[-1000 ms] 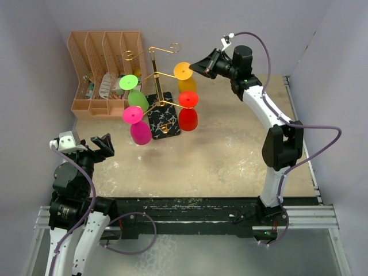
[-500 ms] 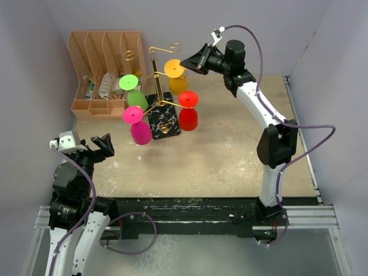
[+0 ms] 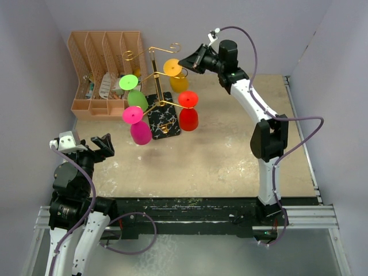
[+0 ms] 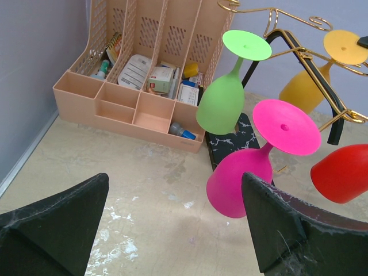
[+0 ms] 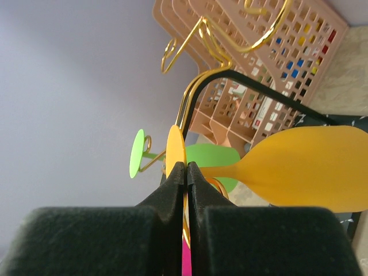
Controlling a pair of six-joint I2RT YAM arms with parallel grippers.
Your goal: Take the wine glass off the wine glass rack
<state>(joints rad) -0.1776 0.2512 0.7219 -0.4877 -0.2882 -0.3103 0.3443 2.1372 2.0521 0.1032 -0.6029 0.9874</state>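
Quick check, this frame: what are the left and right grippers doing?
Left gripper: open, holding nothing.
Right gripper: closed on the foot of the yellow glass.

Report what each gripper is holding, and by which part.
The right gripper is shut on the yellow wine glass, pinching the edge of its round foot. The left gripper is open and holds nothing.

Pale lavender walls (image 3: 34,86) close in at 9, 12 and 3 o'clock. Beige tabletop (image 3: 230,149), scuffed, white patches. Tan slotted organiser (image 3: 103,52) in the 10 o'clock corner. Light even, shadows soft.
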